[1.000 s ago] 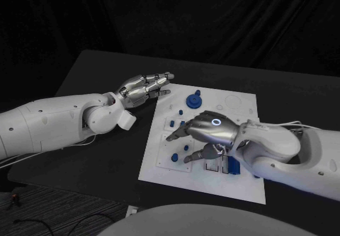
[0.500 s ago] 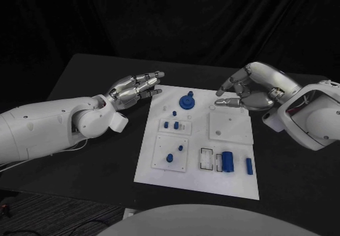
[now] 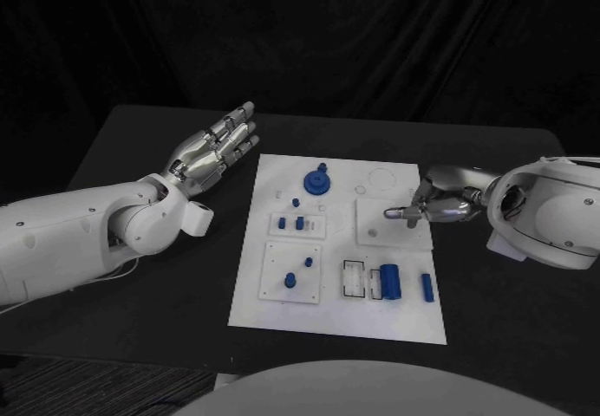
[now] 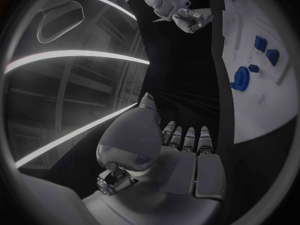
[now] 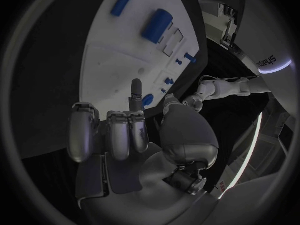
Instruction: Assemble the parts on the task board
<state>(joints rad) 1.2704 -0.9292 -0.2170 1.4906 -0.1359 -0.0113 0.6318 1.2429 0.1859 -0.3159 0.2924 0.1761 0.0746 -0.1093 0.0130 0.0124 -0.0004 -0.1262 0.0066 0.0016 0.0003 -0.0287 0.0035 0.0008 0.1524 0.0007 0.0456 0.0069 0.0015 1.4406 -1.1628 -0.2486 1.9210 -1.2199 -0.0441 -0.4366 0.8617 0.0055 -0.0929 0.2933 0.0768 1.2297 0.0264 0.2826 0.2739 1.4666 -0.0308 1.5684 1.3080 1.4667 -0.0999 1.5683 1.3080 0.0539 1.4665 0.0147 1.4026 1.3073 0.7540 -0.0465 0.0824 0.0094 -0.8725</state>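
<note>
Left robot hand spread empty beside task board; right robot hand curled empty.

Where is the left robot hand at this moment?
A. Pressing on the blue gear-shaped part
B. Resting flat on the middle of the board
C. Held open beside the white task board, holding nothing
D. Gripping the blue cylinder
C: the left robot hand is open with fingers extended, off the left edge of the white rectangular task board, and it holds nothing.
</note>
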